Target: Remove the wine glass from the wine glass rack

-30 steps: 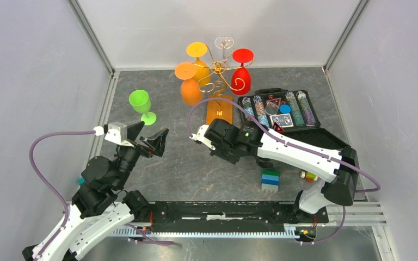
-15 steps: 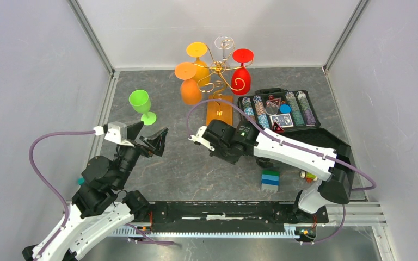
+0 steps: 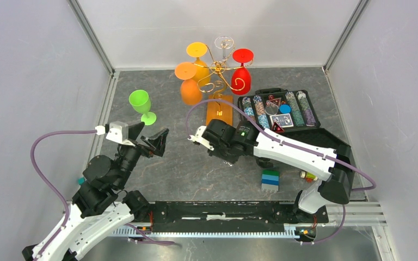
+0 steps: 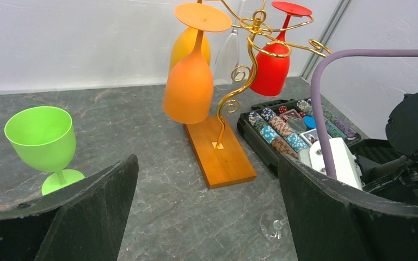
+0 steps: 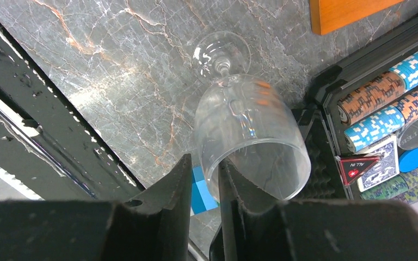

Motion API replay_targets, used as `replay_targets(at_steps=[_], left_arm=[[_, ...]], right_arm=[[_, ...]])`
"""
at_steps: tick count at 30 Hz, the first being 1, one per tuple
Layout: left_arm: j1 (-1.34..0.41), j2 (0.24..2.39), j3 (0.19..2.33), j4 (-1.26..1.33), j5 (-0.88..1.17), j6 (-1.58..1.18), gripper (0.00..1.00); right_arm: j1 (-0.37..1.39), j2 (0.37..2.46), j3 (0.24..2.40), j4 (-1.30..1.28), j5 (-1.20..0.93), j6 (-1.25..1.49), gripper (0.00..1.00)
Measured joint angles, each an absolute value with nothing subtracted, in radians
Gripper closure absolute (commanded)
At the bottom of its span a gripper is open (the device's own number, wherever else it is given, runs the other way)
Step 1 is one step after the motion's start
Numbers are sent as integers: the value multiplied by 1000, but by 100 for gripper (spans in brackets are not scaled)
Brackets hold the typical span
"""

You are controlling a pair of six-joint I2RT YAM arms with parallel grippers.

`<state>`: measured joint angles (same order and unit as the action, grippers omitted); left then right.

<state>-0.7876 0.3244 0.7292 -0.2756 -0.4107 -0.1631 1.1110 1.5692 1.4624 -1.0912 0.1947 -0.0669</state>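
Right claw (image 5: 206,163) has eased to a narrow gap astride the wine glass (image 5: 245,125) rim. Left claw (image 3: 149,130) gapes empty, green glass (image 3: 140,103) beyond it. Only wrist views show the wine glass standing on the table (image 3: 168,163), clear of the wine glass rack (image 3: 219,111).

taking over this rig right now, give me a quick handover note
Left gripper: wide open, empty, hovering near the green glass that stands on the table.
Right gripper: jaws narrowly parted around the rim of the clear wine glass; can't tell if it is pinching.
Clear wine glass: off the rack, upright in front of it, foot apparently down on the table.
Rack: holds an orange glass, a yellow glass, a red glass and a second clear glass.
Done: glass removed.
Left: probably open the right gripper fully and lift clear without tipping the glass.
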Motion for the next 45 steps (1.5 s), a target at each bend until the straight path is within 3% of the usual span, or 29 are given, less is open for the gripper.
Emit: replay_targets(at_steps=[20,33,36,41,45], left_arm=[[-788,357,735,-289,-418,-168,0],[-770,765,1022,-367,-430,-305,0],[-657,894,1144,-389,-347,-332,0],[-250,999,1218,-358,-35,-458,0],[-149,1108,1274,-268,198,-567,0]], right_arm=[[1101,1524,1525,-1023,276,-56,34],[987,1219,1452,-770,353,14,23],[979,1135,1417,-709,360,38,19],[979,1039,1340,-613,355,75,15],[979,1000,1278,-575,351,89,14]])
